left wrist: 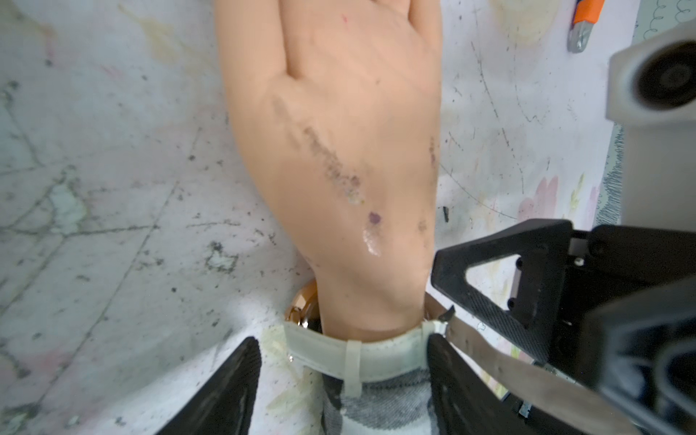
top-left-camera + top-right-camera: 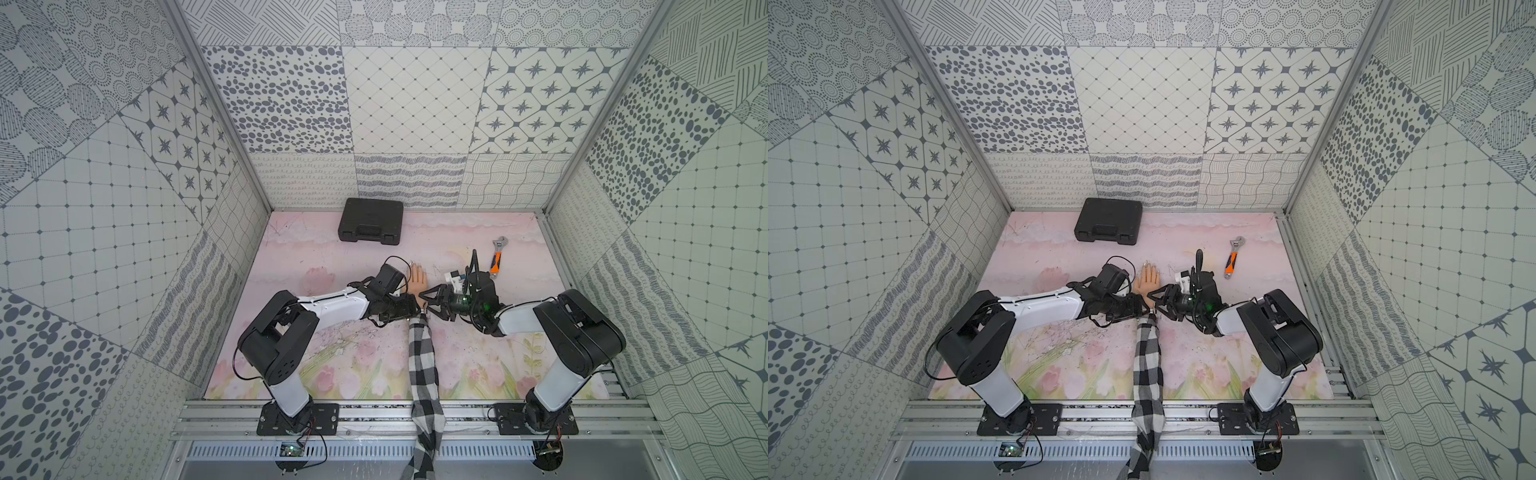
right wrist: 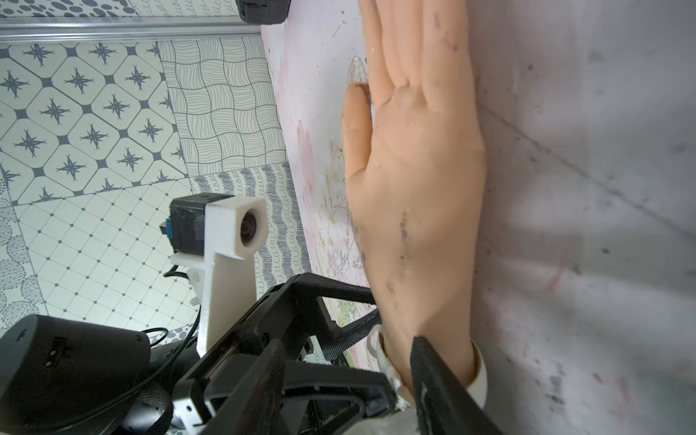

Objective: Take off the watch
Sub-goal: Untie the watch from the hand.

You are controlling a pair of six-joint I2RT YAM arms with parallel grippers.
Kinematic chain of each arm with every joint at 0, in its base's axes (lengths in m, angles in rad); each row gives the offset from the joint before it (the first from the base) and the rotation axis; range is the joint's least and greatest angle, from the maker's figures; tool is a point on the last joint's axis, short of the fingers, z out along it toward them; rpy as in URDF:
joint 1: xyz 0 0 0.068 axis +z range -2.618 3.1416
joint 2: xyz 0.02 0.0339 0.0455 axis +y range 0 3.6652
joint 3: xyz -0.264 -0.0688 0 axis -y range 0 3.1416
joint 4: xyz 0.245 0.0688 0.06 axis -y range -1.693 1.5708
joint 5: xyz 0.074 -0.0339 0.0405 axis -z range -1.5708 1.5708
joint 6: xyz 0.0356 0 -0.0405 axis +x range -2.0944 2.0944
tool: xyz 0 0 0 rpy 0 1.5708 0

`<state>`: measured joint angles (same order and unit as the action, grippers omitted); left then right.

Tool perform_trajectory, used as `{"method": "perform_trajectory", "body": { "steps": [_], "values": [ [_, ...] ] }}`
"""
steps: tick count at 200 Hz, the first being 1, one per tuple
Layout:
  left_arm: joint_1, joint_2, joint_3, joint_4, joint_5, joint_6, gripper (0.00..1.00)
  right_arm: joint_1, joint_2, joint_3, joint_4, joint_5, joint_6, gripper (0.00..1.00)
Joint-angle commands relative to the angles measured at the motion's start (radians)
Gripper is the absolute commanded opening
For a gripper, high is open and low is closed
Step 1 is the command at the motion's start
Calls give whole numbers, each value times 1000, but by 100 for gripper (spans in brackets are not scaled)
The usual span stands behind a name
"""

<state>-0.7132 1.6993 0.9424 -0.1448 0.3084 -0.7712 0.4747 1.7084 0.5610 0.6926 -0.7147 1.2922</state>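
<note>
A mannequin hand [image 2: 417, 279] in a black-and-white checked sleeve [image 2: 422, 361] lies palm down on the table. In the left wrist view the watch shows on its wrist as a cream strap [image 1: 361, 356] with a gold-rimmed case [image 1: 301, 310] at one side. A loose strap tail [image 1: 508, 363] runs off toward my right gripper. My left gripper [image 1: 342, 341] [image 2: 415, 309] straddles the wrist, open; one finger [image 1: 448, 376] touches the strap, the other stands apart from it. My right gripper [image 3: 348, 341] [image 2: 427, 305] reaches in from the opposite side, jaws spread, one finger [image 3: 433, 376] over the wrist. In both top views the grippers hide the watch.
A shut black tool case [image 2: 371, 220] lies at the back of the table. An orange-handled wrench [image 2: 496, 259] lies behind my right arm. The sleeve runs over the front rail [image 2: 374, 419]. Patterned walls enclose three sides.
</note>
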Motion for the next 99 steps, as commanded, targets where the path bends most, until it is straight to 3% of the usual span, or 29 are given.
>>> {"method": "perform_trajectory", "body": {
  "steps": [1,40,99],
  "values": [
    [0,-9,-5,-55,-23,21,71,16,-27,23,73,-30,40,54],
    [0,-11,-8,-58,-29,26,71,14,-81,8,52,7,51,54],
    [-1,-12,-15,-49,-23,26,71,-47,-163,-51,-145,66,-64,67]
  ]
}}
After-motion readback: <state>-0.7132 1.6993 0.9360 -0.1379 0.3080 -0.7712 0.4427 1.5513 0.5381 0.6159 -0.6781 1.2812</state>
